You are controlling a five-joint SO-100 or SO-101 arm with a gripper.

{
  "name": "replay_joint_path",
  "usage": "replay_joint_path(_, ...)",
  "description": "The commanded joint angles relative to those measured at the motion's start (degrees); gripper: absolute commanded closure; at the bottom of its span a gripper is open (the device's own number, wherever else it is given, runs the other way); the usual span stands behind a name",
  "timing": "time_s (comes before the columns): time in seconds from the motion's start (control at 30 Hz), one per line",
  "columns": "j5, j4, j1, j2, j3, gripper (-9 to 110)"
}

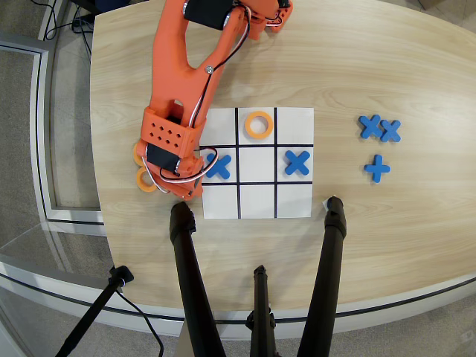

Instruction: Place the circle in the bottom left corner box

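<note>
The table (387, 67) is pale wood or wood-look laminate with a fine lengthwise grain, smooth with a soft sheen. On it, the board (257, 208) looks like a flat matt white paper sheet with thin black printed lines. The ring (258, 124) in the board's upper middle cell is matt orange plastic, as are the rings (143, 178) left of the board. The crosses (297, 162) on the board and right of it are matt blue plastic. The arm (178, 67) above the board's left edge is orange plastic with black parts. Below the board, the tripod legs (195, 290) are black and matt.
</note>
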State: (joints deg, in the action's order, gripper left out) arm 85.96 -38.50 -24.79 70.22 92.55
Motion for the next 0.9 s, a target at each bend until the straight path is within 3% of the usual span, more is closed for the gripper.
replay_joint_path(0.0, 0.09, 0.62, -0.18, 0.09, -2.46, 81)
replay_joint_path(0.87, 2.37, -2.2, -2.46, -2.55, -2.46, 81)
